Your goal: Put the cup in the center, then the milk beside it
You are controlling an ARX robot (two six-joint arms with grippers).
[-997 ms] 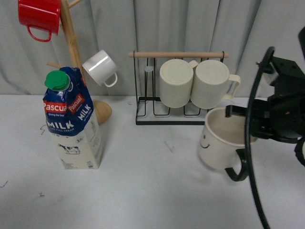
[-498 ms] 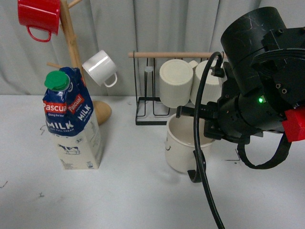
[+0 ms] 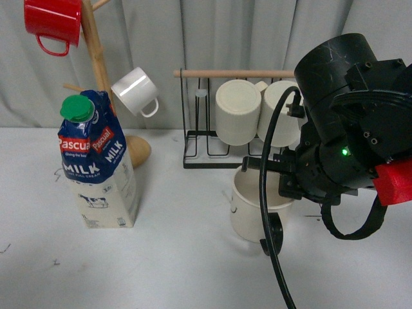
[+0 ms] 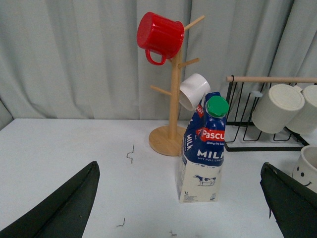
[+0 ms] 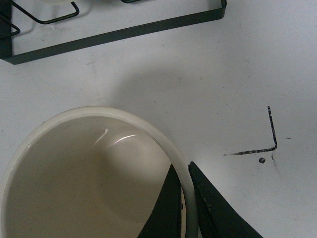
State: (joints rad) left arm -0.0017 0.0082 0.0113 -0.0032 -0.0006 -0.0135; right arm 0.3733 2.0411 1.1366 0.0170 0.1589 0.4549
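"The cup (image 3: 248, 215) is sitting where?"
"Before the rack (image 3: 212, 74), near a corner mark (image 5: 270, 144), right of the milk (image 3: 96, 164). The right tool (image 5: 182, 167) is pinching its rim; the left tool (image 4: 179, 167) is hanging spread."

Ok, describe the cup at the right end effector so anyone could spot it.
Start at the black wire rack holding two ribbed mugs. In front of it, at the right end effector, is a wide cream cup, mouth up. Unlike those mugs, its handle is black.
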